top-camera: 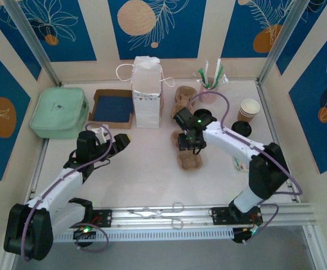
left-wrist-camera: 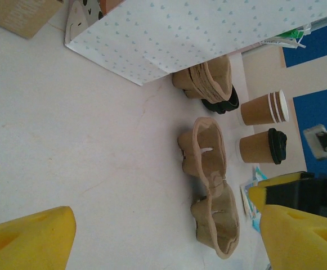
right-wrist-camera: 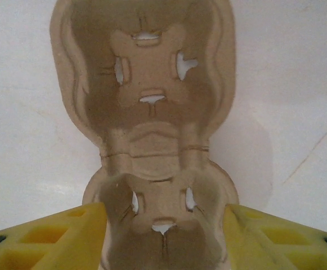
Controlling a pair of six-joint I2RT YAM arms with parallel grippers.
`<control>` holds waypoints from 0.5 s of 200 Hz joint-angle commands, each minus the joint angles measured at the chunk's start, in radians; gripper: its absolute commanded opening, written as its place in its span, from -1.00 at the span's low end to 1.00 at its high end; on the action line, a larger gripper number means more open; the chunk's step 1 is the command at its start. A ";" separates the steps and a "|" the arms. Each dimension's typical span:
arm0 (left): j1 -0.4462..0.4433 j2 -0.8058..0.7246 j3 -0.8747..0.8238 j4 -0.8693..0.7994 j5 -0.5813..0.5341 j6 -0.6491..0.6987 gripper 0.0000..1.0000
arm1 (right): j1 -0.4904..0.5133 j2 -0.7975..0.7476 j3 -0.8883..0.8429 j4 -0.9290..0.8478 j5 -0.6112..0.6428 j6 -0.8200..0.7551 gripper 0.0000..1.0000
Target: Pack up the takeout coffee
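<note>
The takeout coffee [top-camera: 241,129] stands lidded at the right of the surface [top-camera: 146,169], just on the near side of a stack of open paper cups [top-camera: 249,108] and clear of both arms. The right gripper [top-camera: 189,139] hangs over the pulp cup carrier [top-camera: 189,156] at mid-surface. Its jaws are partly apart and straddle one end; I can't quite tell whether the pads touch the pulp. The left gripper [top-camera: 111,142] hovers at the near left, spread wide, holding nothing.
</note>
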 commanded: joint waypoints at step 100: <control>0.014 0.012 0.004 0.008 0.012 0.010 0.70 | 0.010 0.182 0.075 -0.013 0.002 -0.024 0.10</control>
